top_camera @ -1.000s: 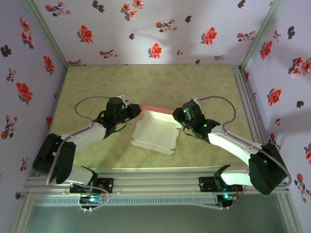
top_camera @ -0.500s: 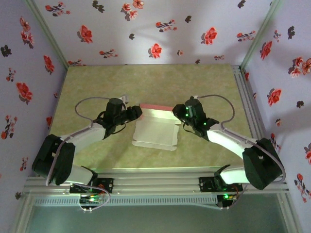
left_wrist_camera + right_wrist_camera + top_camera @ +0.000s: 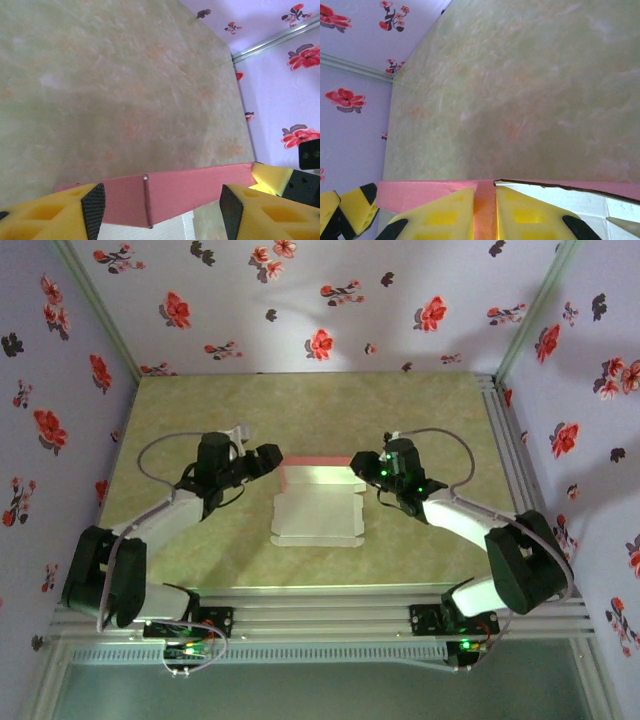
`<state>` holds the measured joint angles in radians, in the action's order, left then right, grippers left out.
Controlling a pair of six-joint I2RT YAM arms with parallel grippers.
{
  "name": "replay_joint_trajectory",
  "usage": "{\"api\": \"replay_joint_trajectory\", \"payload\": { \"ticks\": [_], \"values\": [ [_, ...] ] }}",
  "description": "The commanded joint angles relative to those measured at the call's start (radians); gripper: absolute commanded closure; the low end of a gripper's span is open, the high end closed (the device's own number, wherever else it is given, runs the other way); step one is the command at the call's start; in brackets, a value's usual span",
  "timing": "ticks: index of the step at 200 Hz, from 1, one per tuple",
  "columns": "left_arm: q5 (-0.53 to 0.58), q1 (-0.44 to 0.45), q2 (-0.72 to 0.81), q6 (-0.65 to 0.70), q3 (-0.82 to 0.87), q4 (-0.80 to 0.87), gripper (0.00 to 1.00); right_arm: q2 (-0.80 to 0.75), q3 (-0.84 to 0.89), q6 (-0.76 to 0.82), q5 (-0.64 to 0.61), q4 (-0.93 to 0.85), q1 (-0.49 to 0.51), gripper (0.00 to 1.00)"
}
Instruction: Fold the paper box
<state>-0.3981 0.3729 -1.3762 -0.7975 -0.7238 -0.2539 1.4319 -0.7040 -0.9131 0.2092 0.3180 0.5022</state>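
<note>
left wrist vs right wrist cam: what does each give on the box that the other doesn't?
Left wrist: the left claw with its fingers spread wide, the paper box ungripped between them, and a vertical crease in its raised pink flap. Right wrist: the right claw pinched shut on the flap's edge, plus the box's whitish inner face. Both: the pink flap standing up, the green table, the floral wall, and the opposite claw's yellow finger at the flap's end.

paper box (image 3: 318, 515), flat whitish sheet, pink flap upright
</note>
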Motion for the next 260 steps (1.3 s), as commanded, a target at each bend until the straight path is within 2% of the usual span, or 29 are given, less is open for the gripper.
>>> {"api": "replay_joint_trajectory", "payload": {
  "ticks": [1, 62, 144, 192, 213, 260],
  "values": [
    [-0.061, 0.000, -0.049, 0.023, -0.028, -0.029, 0.35, 0.044, -0.014, 0.055, 0.077, 0.030, -0.014, 0.82],
    [-0.090, 0.001, -0.101, 0.112, 0.002, -0.083, 0.35, 0.106, -0.072, 0.076, 0.174, 0.015, -0.056, 0.81],
    [-0.128, 0.009, -0.140, 0.112, 0.098, -0.236, 0.42, 0.110, -0.079, 0.071, 0.194, 0.002, -0.068, 0.77],
    [-0.114, 0.014, -0.145, 0.110, 0.129, -0.278, 0.46, 0.087, -0.081, 0.069, 0.219, -0.019, -0.077, 0.68],
    [-0.101, 0.017, -0.138, 0.110, 0.146, -0.285, 0.47, 0.054, -0.100, 0.089, 0.237, -0.086, -0.089, 0.63],
    [-0.071, 0.037, -0.139, 0.113, 0.167, -0.295, 0.48, -0.078, -0.116, 0.235, 0.210, -0.372, -0.119, 0.56]
  ]
}}
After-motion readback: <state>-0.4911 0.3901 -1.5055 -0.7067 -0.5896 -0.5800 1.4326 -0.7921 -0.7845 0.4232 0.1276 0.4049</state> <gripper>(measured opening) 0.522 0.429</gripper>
